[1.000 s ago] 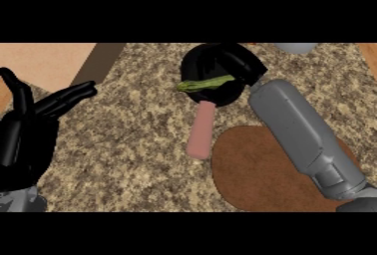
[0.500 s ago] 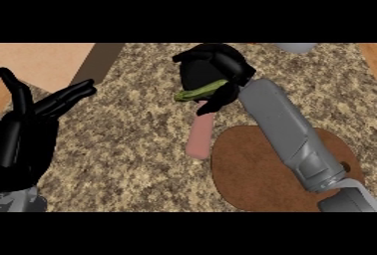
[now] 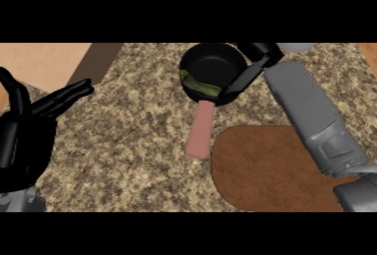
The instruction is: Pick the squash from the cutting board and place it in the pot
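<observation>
Squash [image 3: 199,85] lying inside pot [image 3: 213,60], low against the wall at about 7 o'clock of the bowl; looks delivered, so placing step judged done; right hand [image 3: 254,62] at the pot's 3 o'clock rim, fingers straight and spread, curled round nothing, one finger slanting down across the rim toward the squash; cannot tell whether that fingertip touches it; left to do, as a judgement: lift right hand clear of the pot, nothing more.

Cutting board [image 3: 273,169] at 5 o'clock of the pot, brown, bare where visible, partly covered by right forearm; pot's pink handle [image 3: 200,130] pointing to 6 o'clock, its end just beside the board's left edge; left hand [image 3: 33,119] resting at 9 o'clock edge of view, fingers up and relaxed, holding nothing; speckled table [image 3: 132,144] under everything; pale grey object [image 3: 294,47] at 1 o'clock, cut by the frame, unidentifiable.

In the way: only pot rim and handle close to the right hand's exit path; worth rising straight up to avoid nudging the pot.
</observation>
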Robot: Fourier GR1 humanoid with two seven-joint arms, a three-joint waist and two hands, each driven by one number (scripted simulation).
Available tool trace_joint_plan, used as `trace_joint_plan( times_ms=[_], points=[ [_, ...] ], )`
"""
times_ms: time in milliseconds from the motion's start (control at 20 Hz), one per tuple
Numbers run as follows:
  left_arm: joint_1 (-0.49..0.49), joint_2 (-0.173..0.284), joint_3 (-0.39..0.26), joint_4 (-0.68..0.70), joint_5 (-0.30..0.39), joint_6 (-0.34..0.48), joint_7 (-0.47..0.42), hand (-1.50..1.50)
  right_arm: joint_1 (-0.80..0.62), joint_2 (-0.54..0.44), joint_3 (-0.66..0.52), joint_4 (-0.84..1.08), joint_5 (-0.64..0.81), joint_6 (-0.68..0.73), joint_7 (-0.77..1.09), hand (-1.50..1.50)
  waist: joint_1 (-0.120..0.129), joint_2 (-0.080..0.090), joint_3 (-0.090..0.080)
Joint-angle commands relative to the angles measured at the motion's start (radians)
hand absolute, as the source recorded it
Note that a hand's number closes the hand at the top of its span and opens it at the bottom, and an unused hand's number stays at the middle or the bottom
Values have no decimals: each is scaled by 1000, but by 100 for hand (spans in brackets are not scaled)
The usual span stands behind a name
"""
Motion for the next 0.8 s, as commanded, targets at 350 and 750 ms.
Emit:
trace_joint_plan(
  times_ms=[350,750],
  points=[
    [18,-33,-14,110,-23,49,80,0,-67,-190,-62,119,-42,202,-23,-150,21,34,-15],
    [19,1,13,115,9,1,83,0,-63,-233,-57,123,-41,226,-36,-150,37,43,-14]
  ],
)
